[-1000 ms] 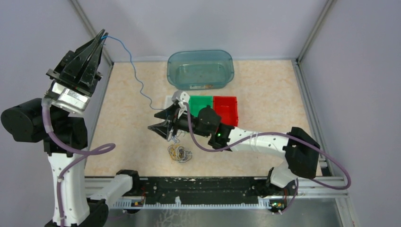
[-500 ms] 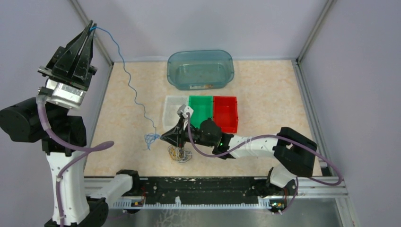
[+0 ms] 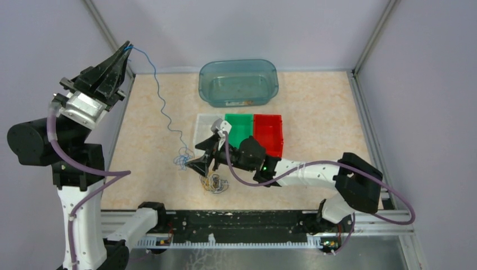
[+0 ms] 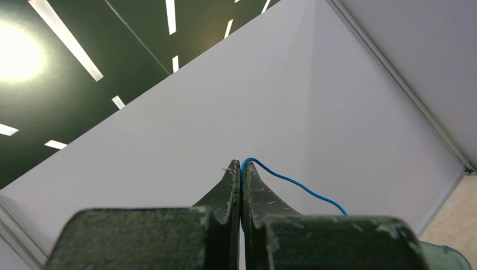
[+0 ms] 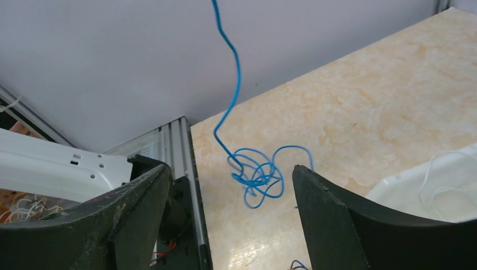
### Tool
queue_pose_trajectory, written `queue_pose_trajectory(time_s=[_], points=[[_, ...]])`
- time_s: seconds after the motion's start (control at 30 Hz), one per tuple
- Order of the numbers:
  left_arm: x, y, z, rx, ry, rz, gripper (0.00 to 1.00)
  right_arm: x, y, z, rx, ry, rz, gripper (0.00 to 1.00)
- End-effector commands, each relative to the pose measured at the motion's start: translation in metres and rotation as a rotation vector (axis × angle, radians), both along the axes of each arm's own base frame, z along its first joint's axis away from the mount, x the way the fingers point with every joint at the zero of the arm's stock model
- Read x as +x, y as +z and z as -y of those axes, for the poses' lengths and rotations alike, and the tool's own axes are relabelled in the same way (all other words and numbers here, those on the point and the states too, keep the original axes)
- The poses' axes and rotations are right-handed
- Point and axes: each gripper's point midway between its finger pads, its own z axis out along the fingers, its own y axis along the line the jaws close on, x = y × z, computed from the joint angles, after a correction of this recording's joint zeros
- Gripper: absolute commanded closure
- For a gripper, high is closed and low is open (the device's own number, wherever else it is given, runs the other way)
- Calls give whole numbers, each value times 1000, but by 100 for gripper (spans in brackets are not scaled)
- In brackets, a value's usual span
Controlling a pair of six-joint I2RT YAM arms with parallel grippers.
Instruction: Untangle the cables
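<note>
The left pincer, clamped on one end of the blue cable, is raised high, seemingly to draw that cable clear of the others. The cable's lower end lies as a loose coil on the table, just ahead of the right pincer, whose jaws are spread wide and hold nothing. The tangle sits just beside that pincer, on its near side. The right arm reaches low, nearly flat over the table. The left arm stands tall, its wrist tilted upward.
</note>
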Motion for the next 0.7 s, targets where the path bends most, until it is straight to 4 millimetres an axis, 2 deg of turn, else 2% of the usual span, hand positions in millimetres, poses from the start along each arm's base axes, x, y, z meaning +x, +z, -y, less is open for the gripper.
queue_pose_trajectory(time_s=[0.0,0.2,0.37,0.43,0.53,0.57,0.67], points=[[-5,-1,4,-20,-48,-47,100,4,58,3,85,-21,111,19],[-11,4,4,-34,-68,-50,100,5,57,-7,79,3,115,24],[-13,5,5,-35,-73,-50,100,20,59,-9,67,-50,118,30],[-16,8,5,-36,-78,-46,100,30,60,-3,62,-70,101,31],[-18,11,5,-38,-84,-43,100,45,65,16,75,-98,67,33],[-19,11,6,-38,-88,-43,100,47,71,26,88,-109,73,33],[-19,12,7,-37,-97,-45,100,48,70,41,74,-123,91,32]])
